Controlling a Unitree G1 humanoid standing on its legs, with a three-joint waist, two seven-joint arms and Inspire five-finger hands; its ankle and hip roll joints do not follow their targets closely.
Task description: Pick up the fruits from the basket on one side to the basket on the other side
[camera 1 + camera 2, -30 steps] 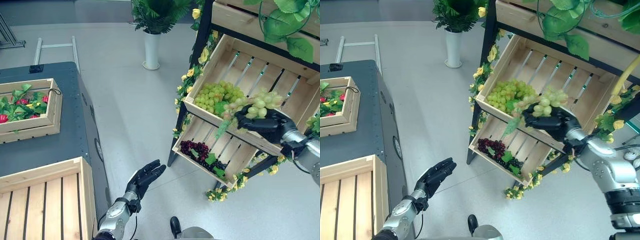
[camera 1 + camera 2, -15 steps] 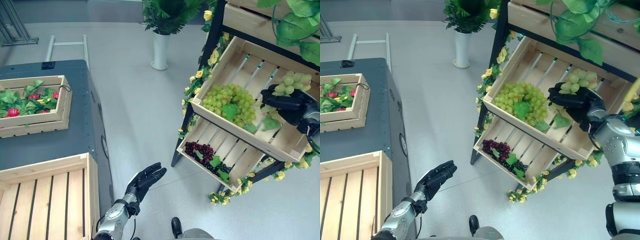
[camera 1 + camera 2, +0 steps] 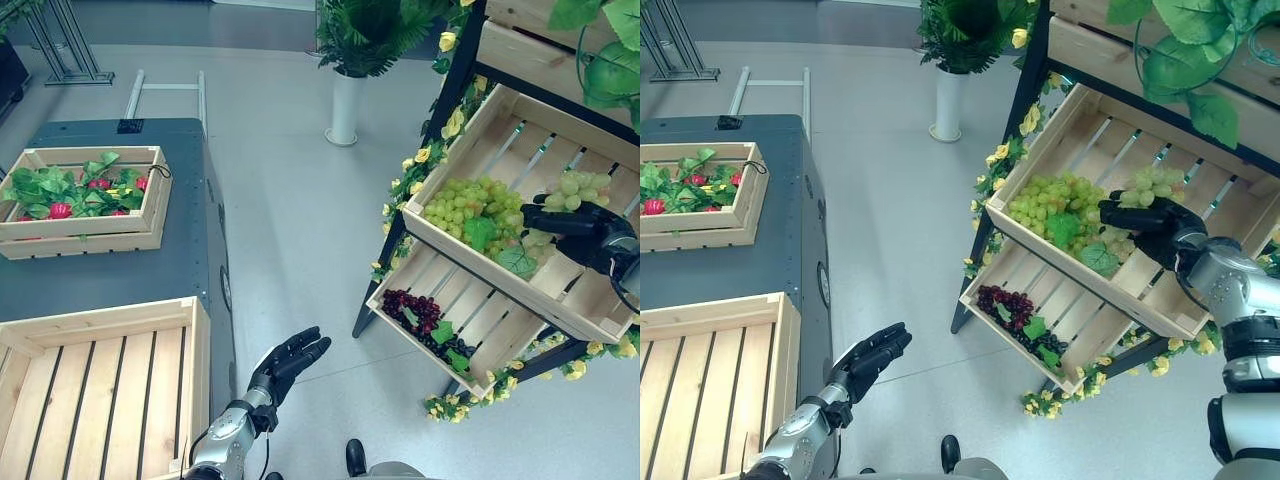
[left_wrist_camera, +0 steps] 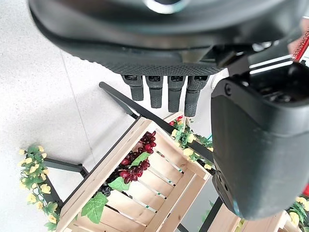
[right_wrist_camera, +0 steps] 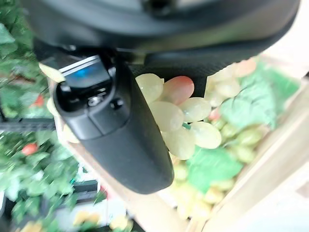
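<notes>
My right hand [image 3: 585, 228] is shut on a bunch of green grapes [image 3: 576, 186], holding it just above the right part of the upper shelf crate [image 3: 455, 250]. From the right wrist camera, the pale grapes [image 5: 178, 116] sit against the palm beside the thumb [image 5: 120, 125]. A larger pile of green grapes [image 3: 468, 205] with a leaf lies in that crate's left corner. Purple grapes [image 3: 410, 308] lie in the lower shelf crate. My left hand [image 3: 287, 360] hangs open over the floor beside the table, fingers [image 4: 164, 89] straight. An empty slatted crate [image 3: 100, 385] stands on the table's near end.
A second crate with red fruit and leaves [image 3: 85, 195] stands farther back on the dark table [image 3: 185, 260]. The black shelf rack is trimmed with yellow flowers [image 3: 420, 160]. A potted plant in a white vase [image 3: 345, 95] stands on the floor behind.
My right hand has carried the grape bunch from the upper crate's front edge to above its right part. The whole view has shifted with the camera. The left hand stays as it was.
</notes>
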